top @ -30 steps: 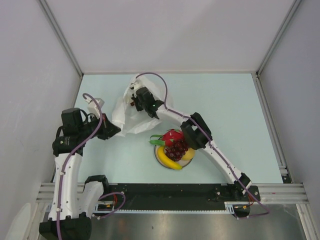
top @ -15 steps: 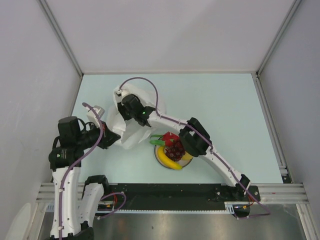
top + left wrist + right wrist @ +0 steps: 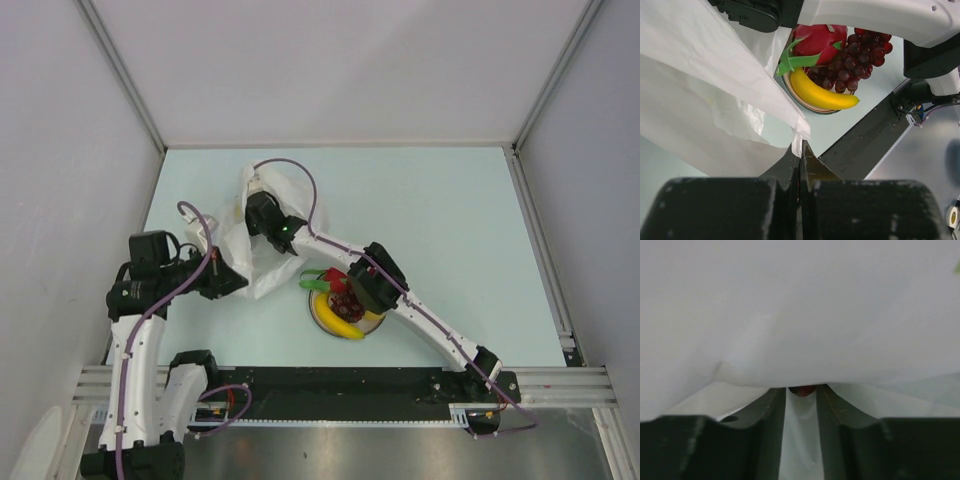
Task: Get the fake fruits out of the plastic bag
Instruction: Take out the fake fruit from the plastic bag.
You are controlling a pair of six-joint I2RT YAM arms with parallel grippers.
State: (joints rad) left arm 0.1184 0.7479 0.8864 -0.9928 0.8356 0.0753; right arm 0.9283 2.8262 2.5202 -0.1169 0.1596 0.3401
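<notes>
The plastic bag [image 3: 250,245] lies crumpled left of the plate [image 3: 322,316]. On the plate are the banana [image 3: 340,325], the grapes [image 3: 345,300], the red fruit with green leaves [image 3: 333,278] and the lemon [image 3: 376,316]. My left gripper [image 3: 226,281] is shut on the bag's near edge [image 3: 798,142]. The left wrist view shows the banana [image 3: 822,95], the grapes [image 3: 855,60] and the red fruit [image 3: 817,40]. My right gripper [image 3: 258,206] is at the bag's top. Bag film [image 3: 800,315] drapes over its tips. Its fingers [image 3: 765,410] stand a little apart, with a small dark red patch showing between the tips.
White walls with metal rails enclose the pale blue table [image 3: 450,220]. The black base rail [image 3: 340,380] runs along the near edge. My right arm's elbow [image 3: 362,280] hangs over the plate.
My right gripper moved left to the bag's upper part, and the bag bunched up and shifted left with it. My left gripper kept hold of the bag's edge with little net movement.
</notes>
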